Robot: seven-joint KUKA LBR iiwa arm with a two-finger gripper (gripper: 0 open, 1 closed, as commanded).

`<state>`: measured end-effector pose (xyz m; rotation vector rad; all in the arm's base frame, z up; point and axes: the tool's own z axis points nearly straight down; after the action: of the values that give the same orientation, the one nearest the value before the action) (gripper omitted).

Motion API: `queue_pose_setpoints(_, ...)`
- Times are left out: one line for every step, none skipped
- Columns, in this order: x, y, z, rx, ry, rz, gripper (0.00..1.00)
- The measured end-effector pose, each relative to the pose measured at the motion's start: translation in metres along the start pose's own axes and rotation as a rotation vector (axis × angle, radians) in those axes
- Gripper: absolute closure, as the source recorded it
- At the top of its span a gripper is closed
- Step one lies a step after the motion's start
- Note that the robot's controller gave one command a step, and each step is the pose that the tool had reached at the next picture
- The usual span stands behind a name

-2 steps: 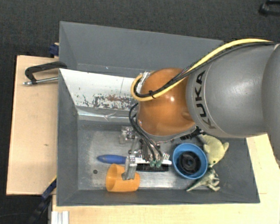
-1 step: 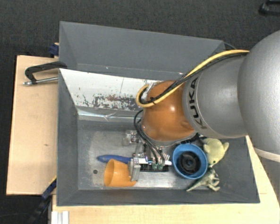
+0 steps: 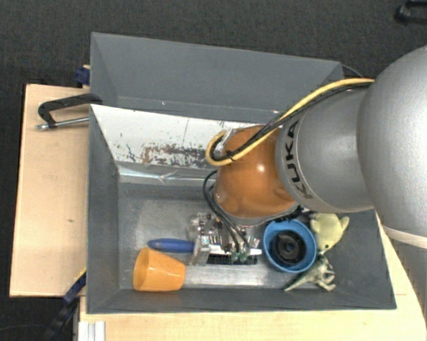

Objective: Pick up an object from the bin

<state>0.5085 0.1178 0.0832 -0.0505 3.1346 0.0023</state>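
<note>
My gripper [image 3: 208, 239] reaches down near the middle of the bin floor, below the orange wrist cover. A blue pen-like stick [image 3: 169, 246] lies flat on the floor just left of it, its right end at the gripper's metal parts. An orange plastic cup [image 3: 158, 271] lies on its side at the front left, a little below the stick. A blue round ring-shaped thing with a black centre [image 3: 290, 245] sits just right of the gripper.
A pale yellow soft thing [image 3: 329, 229] lies behind the blue ring at the right wall. A greenish toy figure [image 3: 314, 277] lies at the front right. The arm and its orange cover hide the bin's middle and right back.
</note>
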Motion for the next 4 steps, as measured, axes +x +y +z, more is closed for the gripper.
queue_pose_setpoints(-0.018,0.007,-0.111,-0.002,-0.006,0.002,1.00)
queue_pose_setpoints(-0.041,-0.015,-0.393,0.000,-0.010,-0.113,1.00)
queue_pose_setpoints(-0.082,-0.025,-0.387,-0.002,-0.001,-1.040,1.00)
queue_pose_setpoints(-0.069,-0.023,-0.375,-0.006,0.004,-1.677,1.00)
